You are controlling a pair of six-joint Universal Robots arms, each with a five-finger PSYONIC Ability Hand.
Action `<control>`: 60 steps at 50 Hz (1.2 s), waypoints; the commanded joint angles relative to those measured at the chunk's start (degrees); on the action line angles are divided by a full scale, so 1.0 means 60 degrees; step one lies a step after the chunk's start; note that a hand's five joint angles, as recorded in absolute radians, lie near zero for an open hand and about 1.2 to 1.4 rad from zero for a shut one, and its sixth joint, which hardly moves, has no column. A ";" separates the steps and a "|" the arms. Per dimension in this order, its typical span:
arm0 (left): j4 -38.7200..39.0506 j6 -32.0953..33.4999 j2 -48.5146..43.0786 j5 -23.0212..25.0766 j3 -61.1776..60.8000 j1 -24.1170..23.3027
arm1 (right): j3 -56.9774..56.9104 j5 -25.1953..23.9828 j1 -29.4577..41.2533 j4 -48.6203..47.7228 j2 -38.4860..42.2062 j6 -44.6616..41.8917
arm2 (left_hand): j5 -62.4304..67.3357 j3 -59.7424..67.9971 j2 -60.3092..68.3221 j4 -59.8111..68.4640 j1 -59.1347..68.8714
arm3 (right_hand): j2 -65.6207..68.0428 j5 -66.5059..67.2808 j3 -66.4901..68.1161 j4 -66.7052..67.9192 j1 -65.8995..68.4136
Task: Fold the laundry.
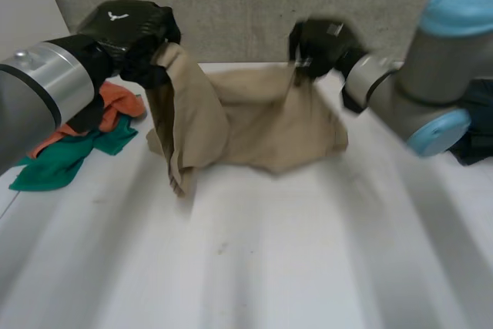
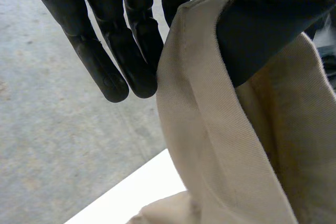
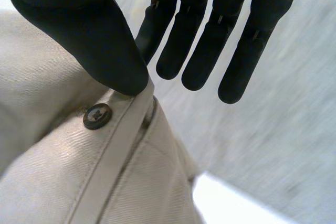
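A beige garment (image 1: 254, 125) hangs between my two hands, and its lower part rests on the white table (image 1: 269, 267). My left hand (image 1: 131, 32) is raised at the garment's left end. In the left wrist view its thumb (image 2: 273, 30) pinches the cloth's edge (image 2: 236, 145) against the fingers (image 2: 131, 51). My right hand (image 1: 320, 44) holds the garment's right end. In the right wrist view the thumb (image 3: 89, 35) presses the waistband (image 3: 68, 171) beside a dark button (image 3: 97, 116), with straight fingers (image 3: 210, 40) behind the cloth.
An orange cloth (image 1: 115, 105) and a green cloth (image 1: 69, 159) lie in a heap at the table's left side. A dark object (image 1: 477, 129) sits at the right edge. A grey wall (image 1: 246, 5) stands behind the table.
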 commanded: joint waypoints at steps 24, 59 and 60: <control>-0.0479 0.1529 -0.3648 -0.0685 -0.0197 0.0434 | 0.6513 0.1889 0.0716 0.1113 -0.2068 -0.5452 | -0.6166 -0.6297 -0.6401 -0.6385 -0.5965 | 0.0245 0.0447 0.0207 0.0155 0.1009; -0.1476 -0.1005 -0.2547 -0.4831 -0.1354 -0.2334 | 0.3174 0.0674 -0.0368 0.2986 -0.0766 -0.9744 | -0.9569 -0.9701 -0.9804 -0.9788 -0.9368 | -0.8122 -0.7919 -0.8159 -0.8211 -0.7357; -0.1432 -0.0976 -0.2650 -0.4889 -0.1354 -0.2364 | 0.3028 0.0673 -0.0382 0.3147 -0.0620 -0.9744 | -0.9569 -0.9701 -0.9804 -0.9788 -0.9368 | -0.8122 -0.7919 -0.8159 -0.8211 -0.7357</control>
